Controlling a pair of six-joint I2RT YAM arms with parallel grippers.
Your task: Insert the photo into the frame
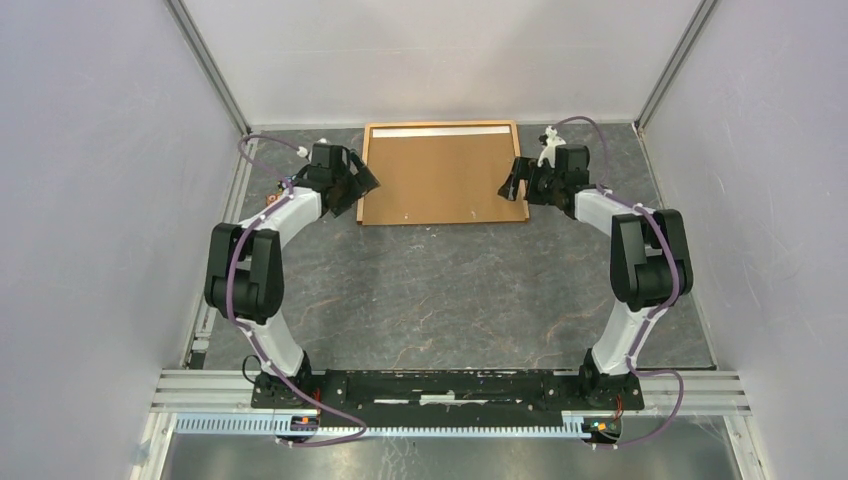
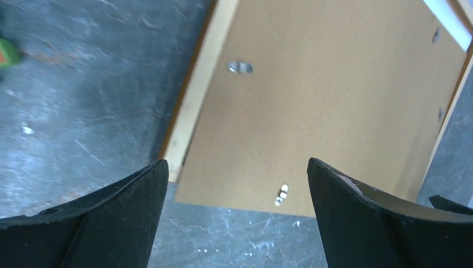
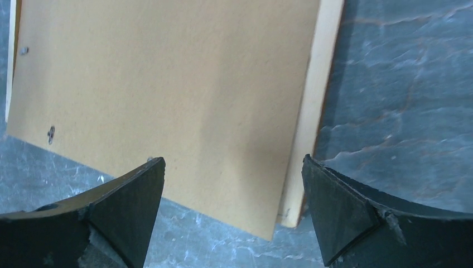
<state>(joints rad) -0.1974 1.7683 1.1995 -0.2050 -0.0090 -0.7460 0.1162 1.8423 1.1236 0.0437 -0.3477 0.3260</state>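
Note:
The frame (image 1: 440, 124) lies face down at the back of the table, its brown fibreboard back (image 1: 445, 175) up. The board sits slid towards me. Its near corner pokes past the frame's pale rail (image 3: 315, 106), and a pale strip (image 1: 440, 132) shows along the far side. The photo is hidden. My left gripper (image 1: 366, 186) hovers at the frame's near left corner, open and empty, with the rail (image 2: 195, 106) and board (image 2: 334, 100) ahead of its jaws (image 2: 235, 167). At the near right corner my right gripper (image 1: 512, 186) is open and empty (image 3: 233, 162) over the board (image 3: 167, 84).
Small metal turn clips (image 2: 281, 195) dot the board's edges. The grey marbled tabletop (image 1: 430, 290) stretches between the frame and the arm bases. White walls close in the left, right and back sides.

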